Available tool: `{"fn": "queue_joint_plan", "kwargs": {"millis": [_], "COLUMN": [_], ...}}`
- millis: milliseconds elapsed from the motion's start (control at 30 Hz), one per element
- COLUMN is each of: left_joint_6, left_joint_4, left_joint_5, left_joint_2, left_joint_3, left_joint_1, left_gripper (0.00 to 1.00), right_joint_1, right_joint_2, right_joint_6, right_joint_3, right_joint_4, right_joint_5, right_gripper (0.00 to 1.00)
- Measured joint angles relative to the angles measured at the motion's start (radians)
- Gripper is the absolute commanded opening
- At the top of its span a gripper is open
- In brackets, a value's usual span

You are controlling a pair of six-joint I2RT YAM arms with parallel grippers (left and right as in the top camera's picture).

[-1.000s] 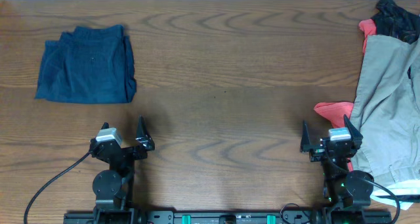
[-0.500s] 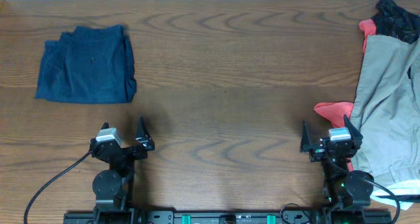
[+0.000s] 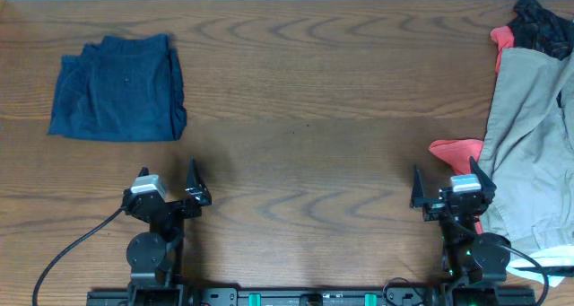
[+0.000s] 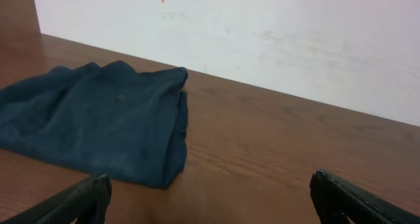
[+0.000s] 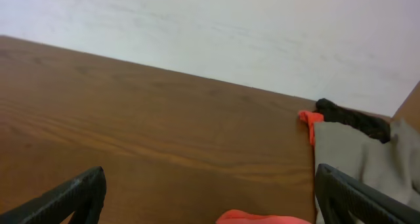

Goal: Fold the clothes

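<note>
The khaki-beige shorts [image 3: 531,144] lie crumpled along the table's right edge, partly out of the overhead view, and show as a grey-beige fold in the right wrist view [image 5: 367,161]. My right gripper [image 3: 448,187] is open and empty just left of the shorts, near the front edge. Its fingertips frame the right wrist view [image 5: 210,198]. My left gripper [image 3: 170,186] is open and empty at the front left, far from the shorts. Its fingers spread wide in the left wrist view [image 4: 210,198].
A folded dark navy garment [image 3: 118,87] lies at the back left, also in the left wrist view [image 4: 98,129]. Black-and-red sports garments lie under the shorts: one at the back right corner [image 3: 536,26], a red part [image 3: 456,150] beside my right gripper.
</note>
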Motion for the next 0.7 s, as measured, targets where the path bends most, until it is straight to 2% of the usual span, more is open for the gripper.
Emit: {"fn": "queue_joint_plan", "kwargs": {"millis": [367, 533, 700], "left_joint_6": [-0.023, -0.023, -0.023], "left_joint_4": [-0.036, -0.092, -0.226], "left_joint_5": [-0.002, -0.003, 0.005], "left_joint_2": [0.068, 0.23, 0.439], "left_joint_3": [0.032, 0.159, 0.361], "left_joint_1": [0.0, 0.0, 0.0], "left_gripper": [0.98, 0.98, 0.98], "right_joint_1": [0.0, 0.0, 0.0], "right_joint_2": [0.024, 0.13, 0.307], "right_joint_6": [0.105, 0.117, 0.12], "right_joint_3": [0.025, 0.14, 0.31], "right_joint_4": [-0.049, -0.15, -0.277], "right_joint_5": [0.002, 0.018, 0.041], "right_gripper": [0.99, 0.99, 0.99]}}
